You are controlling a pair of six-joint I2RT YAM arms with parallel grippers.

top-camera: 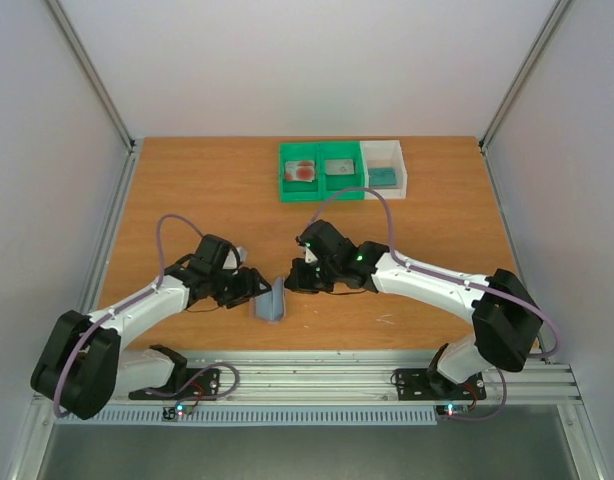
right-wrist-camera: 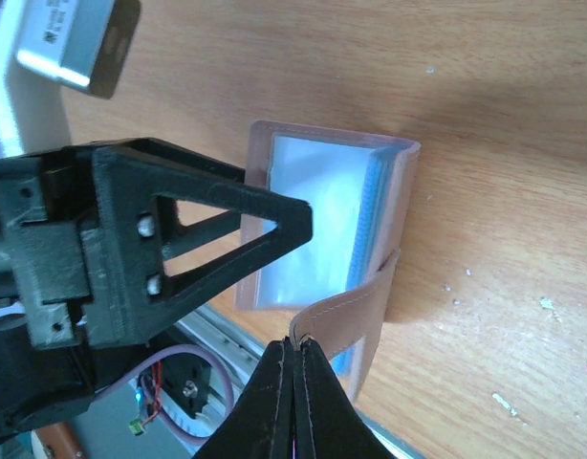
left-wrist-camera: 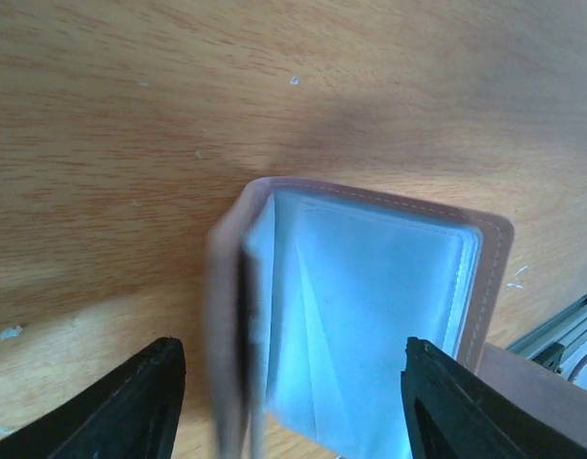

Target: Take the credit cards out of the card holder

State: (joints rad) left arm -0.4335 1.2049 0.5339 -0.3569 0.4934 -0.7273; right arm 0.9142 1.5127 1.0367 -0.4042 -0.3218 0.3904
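The card holder (top-camera: 272,301) lies open on the table between my two grippers, brownish-pink outside with blue-grey panels (left-wrist-camera: 370,316) inside. My left gripper (left-wrist-camera: 293,392) is open, its fingers either side of the holder without touching it. My right gripper (right-wrist-camera: 299,350) is shut on the holder's brownish-pink flap (right-wrist-camera: 356,311) and lifts it off the panels (right-wrist-camera: 322,220). I see no card in the panels. The white card with red blotches (top-camera: 304,170) and the grey-silver card (top-camera: 339,167) lie in the green tray. The teal card (top-camera: 385,176) lies in the white tray.
The green tray (top-camera: 322,192) and white tray (top-camera: 399,160) stand side by side at the back middle of the wooden table. The metal rail (top-camera: 317,375) runs along the near edge, in front of the holder. The left gripper's black fingers (right-wrist-camera: 179,239) show in the right wrist view.
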